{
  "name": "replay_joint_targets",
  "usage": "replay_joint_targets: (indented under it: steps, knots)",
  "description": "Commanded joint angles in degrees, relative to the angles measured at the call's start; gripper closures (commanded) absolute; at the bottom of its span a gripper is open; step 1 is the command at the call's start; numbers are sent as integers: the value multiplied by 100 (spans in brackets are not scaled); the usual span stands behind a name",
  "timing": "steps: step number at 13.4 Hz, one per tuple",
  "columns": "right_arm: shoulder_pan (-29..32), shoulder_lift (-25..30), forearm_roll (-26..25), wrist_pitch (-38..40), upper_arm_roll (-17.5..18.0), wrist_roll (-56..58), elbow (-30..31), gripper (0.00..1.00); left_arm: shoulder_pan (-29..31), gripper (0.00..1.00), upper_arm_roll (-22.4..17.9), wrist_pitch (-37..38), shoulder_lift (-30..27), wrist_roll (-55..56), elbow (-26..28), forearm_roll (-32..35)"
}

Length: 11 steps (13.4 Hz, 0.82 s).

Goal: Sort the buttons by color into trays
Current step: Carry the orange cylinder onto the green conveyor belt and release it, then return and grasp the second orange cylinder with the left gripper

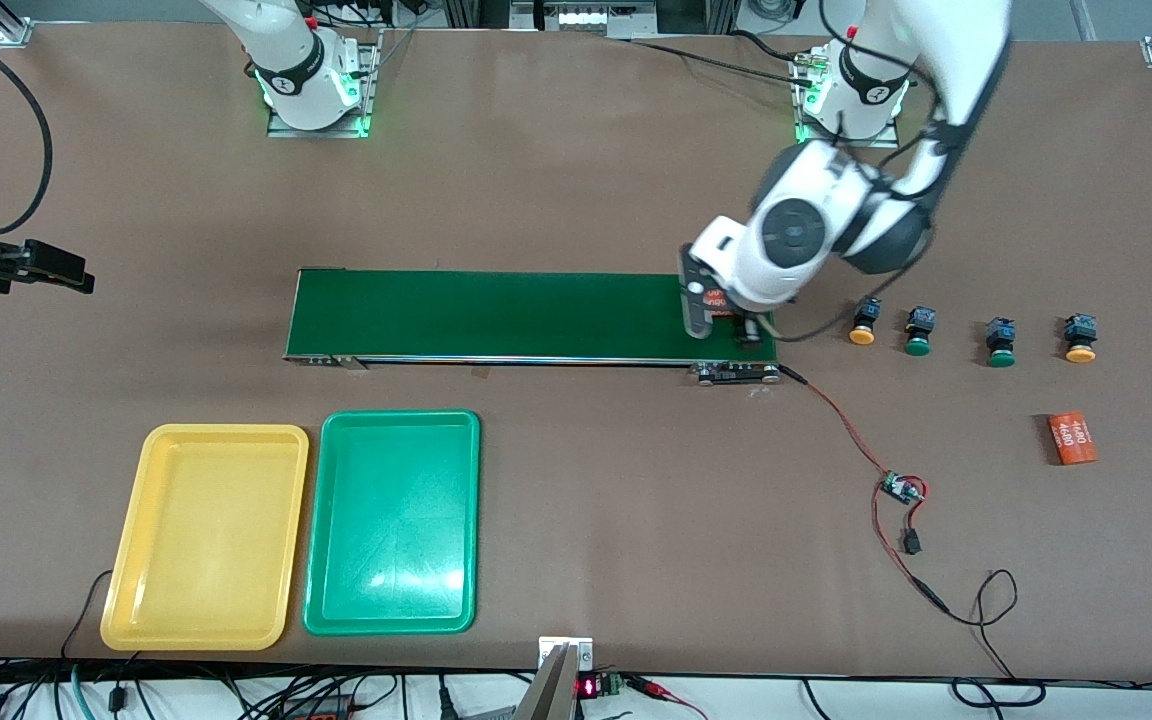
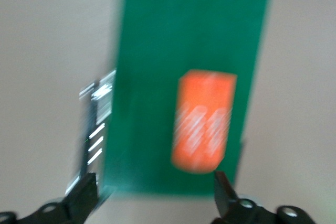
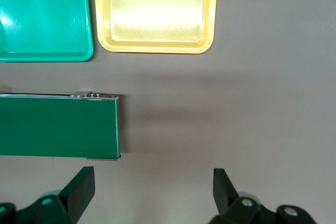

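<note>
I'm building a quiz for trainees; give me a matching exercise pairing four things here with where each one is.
Things:
1. orange cylinder
2. yellow tray
3. left claw
4. second orange cylinder

Places:
A. over the conveyor belt's end
B. beside the green tray
C. lying on the belt
D. on the table, nearer the camera than the buttons

Pairs: 1-C, 2-B, 3-A, 4-D

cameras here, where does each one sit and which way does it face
Front view: high across the table, facing both arm bases; shows the left tool over the conveyor belt, buttons and trays.
Left wrist view: on the left arm, looking down at an orange cylinder on the belt; open fingertips show.
Right wrist view: on the right arm, looking down at the belt end and both trays; right tool open.
All three share the belt.
</note>
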<state>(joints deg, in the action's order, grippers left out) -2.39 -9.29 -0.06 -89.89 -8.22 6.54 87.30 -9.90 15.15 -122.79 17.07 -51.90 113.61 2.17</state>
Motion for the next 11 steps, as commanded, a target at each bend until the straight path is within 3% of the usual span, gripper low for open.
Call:
replay_joint_targets:
  steps: [1, 3, 6, 11]
  knots:
    - [37, -2, 94, 77, -4, 111, -55, 0, 847, 0, -266, -8, -292, -127, 12, -120]
    - [37, -3, 94, 77, -4, 111, -55, 0, 1226, 0, -564, -8, -239, -145, -24, -50]
    - [37, -3, 94, 77, -4, 102, -55, 0, 1972, 0, -1196, -657, 59, -14, -76, -146]
    - [28, -2, 94, 77, -4, 102, -46, 0, 2142, 0, -2032, -1299, 446, 1837, -146, -393]
